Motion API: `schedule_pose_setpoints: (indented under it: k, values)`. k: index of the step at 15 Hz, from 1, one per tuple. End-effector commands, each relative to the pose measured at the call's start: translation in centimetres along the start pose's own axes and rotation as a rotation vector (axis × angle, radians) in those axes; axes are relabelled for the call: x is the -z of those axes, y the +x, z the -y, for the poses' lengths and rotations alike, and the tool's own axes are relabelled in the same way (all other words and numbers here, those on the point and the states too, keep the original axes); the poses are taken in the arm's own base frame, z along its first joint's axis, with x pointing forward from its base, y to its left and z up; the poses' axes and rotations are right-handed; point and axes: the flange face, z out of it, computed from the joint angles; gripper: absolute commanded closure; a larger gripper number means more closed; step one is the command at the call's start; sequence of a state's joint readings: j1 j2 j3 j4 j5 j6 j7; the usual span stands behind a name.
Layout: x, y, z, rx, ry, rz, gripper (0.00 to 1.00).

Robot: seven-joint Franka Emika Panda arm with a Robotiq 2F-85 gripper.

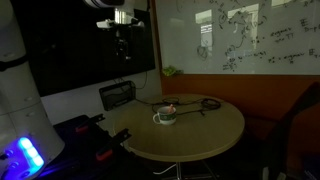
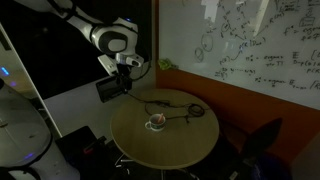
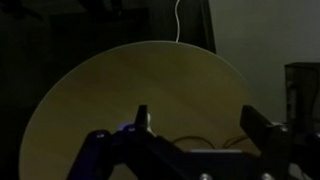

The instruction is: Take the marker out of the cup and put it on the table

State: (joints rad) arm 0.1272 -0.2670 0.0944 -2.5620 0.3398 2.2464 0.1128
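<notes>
The whitish-grey cup (image 1: 164,116) stands near the middle of the round tan table (image 1: 215,133). It also shows in an exterior view (image 2: 157,122) on the table (image 2: 150,150). The orange-red marker (image 1: 169,108) pokes out of the cup as a small red tip, also seen in an exterior view (image 2: 156,119). My gripper (image 1: 122,45) hangs high above the table's far edge, well apart from the cup, and shows in an exterior view (image 2: 127,77). In the wrist view the gripper (image 3: 200,125) is open and empty over the table (image 3: 130,80); the cup is mostly hidden in that view.
A black cable (image 1: 196,104) loops on the table behind the cup, also in an exterior view (image 2: 186,110). A black box (image 1: 118,94) stands beyond the table's far edge. A whiteboard (image 1: 250,35) covers the wall. A dark chair (image 2: 262,140) stands beside the table.
</notes>
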Motion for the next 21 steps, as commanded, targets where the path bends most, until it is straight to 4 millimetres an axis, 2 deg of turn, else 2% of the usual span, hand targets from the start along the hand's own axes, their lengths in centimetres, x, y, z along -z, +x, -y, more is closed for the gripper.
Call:
schedule_pose_setpoints:
  k: [1, 5, 9, 10, 12, 16, 17, 18, 21]
  values:
    - [-3.3, 5.3, -1.0, 0.036, -0.038, -0.023, 0.0]
    - [-9.0, 11.3, -1.4, 0.129, -0.113, -0.022, 0.0]
    - [-13.2, 16.2, -2.4, 0.153, -0.214, -0.079, 0.0]
    - [-12.8, 14.7, -2.5, 0.156, -0.179, -0.059, 0.0]
    - [-14.0, 16.1, -3.0, 0.161, -0.198, -0.061, 0.0]
    - [-13.7, 16.3, -2.6, 0.169, -0.207, -0.087, 0.0]
    - [-14.5, 16.7, -2.5, 0.197, -0.225, -0.109, 0.0]
    - [-15.2, 16.8, -2.5, 0.151, -0.228, -0.053, 0.0]
    - [-18.7, 17.3, -3.6, 0.247, -0.284, -0.059, 0.0]
